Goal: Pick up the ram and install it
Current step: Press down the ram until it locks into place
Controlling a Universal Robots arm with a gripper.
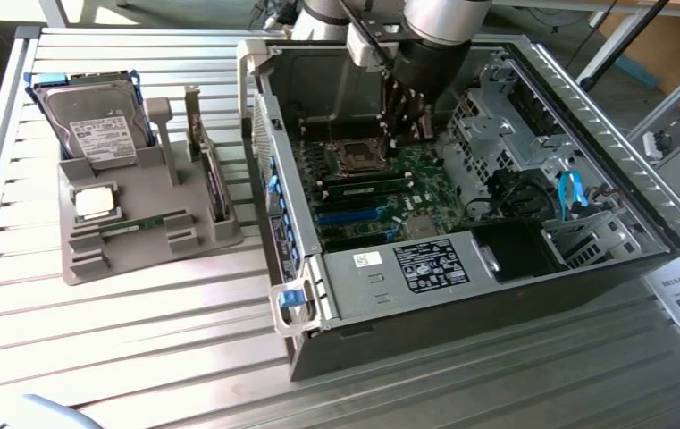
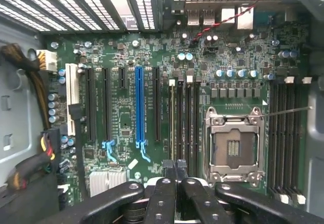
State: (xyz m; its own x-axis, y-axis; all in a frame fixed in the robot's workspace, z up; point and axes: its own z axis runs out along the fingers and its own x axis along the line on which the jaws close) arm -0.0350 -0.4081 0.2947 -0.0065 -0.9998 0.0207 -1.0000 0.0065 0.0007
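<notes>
Black jointed fingers [image 2: 152, 201] of the tool [image 2: 174, 171], pressed fully together with nothing visible between them, hang over the green motherboard [image 2: 167, 82] inside the open grey metal computer case [image 1: 625, 214], near the square silver processor socket [image 2: 234, 145]. One ram [image 1: 140, 223], a thin green stick, lies in the grey moulded holder [image 1: 125, 255] on the slatted metal desk [image 1: 137, 340], well apart from the tool.

You see a green motherboard [image 2: 126, 127] with one bright blue slot [image 2: 139, 105] among black slots [image 2: 107, 102], and a white slot [image 2: 72, 97] beside them. The empty processor socket [image 2: 234, 145] is framed in silver. The gripper [image 2: 174, 169] is black. In the exterior view, the computer case [image 1: 625, 179] is dark grey, the holder [image 1: 137, 223] is grey, and the ram [image 1: 139, 223] lying in it is green. The hard drive [image 1: 96, 125] is silver with a white label. The worktop [image 1: 125, 340] is pale, ribbed metal.
</notes>
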